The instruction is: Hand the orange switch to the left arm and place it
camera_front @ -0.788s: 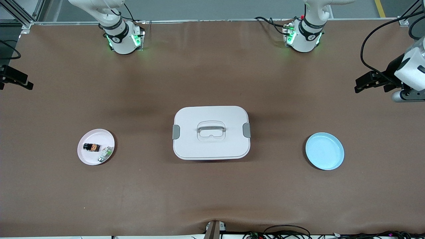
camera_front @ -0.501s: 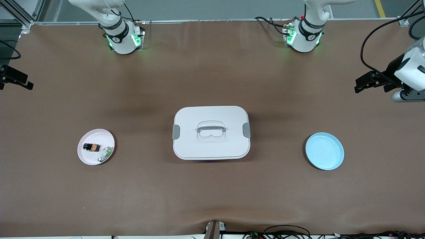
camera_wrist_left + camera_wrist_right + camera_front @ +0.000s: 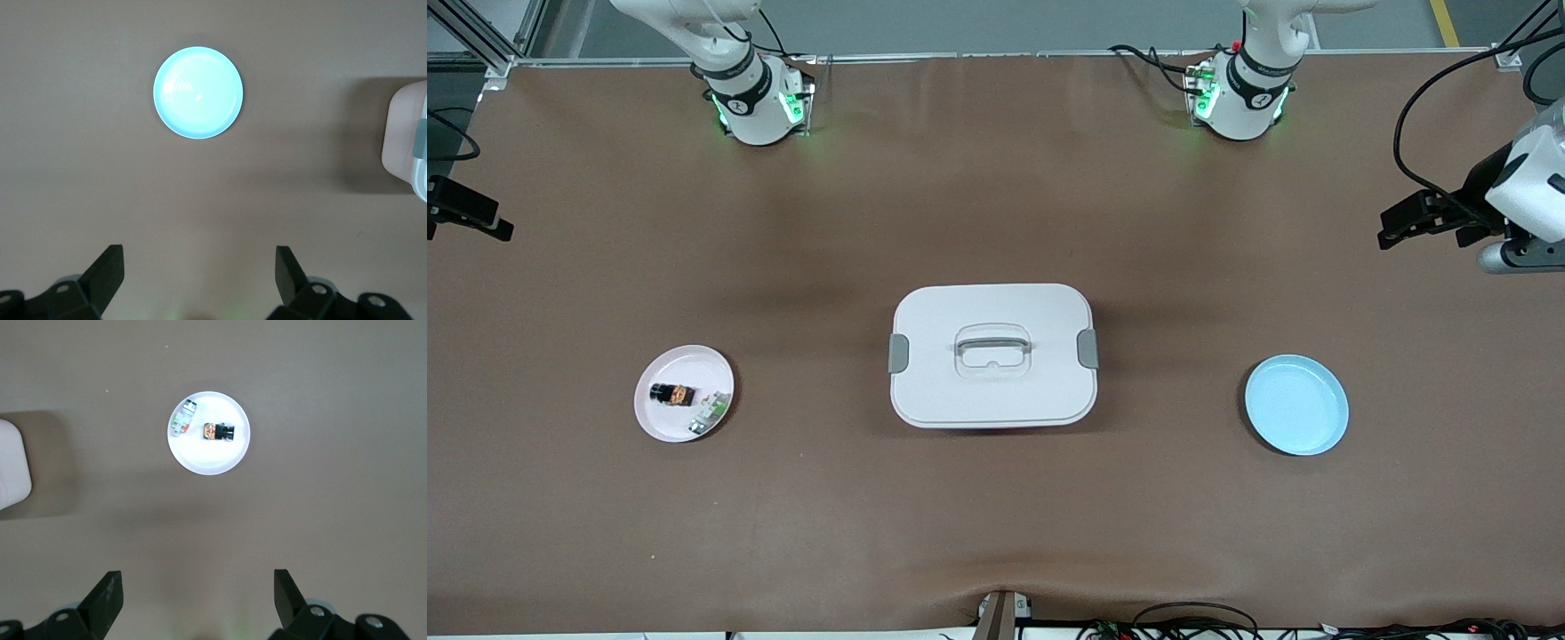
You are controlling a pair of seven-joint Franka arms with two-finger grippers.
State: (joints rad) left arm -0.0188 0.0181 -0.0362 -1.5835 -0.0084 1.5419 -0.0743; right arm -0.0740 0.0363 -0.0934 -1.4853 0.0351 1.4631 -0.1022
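Orange-banded and black, the orange switch (image 3: 672,394) lies on the pink plate (image 3: 660,425), at nine o'clock from the box (image 3: 992,391). It looks light, rigid, slippery; pinch its blocky flats. Right gripper (image 3: 197,603) hangs spread high above it; left gripper (image 3: 199,280) spread above the blue plate (image 3: 198,93).
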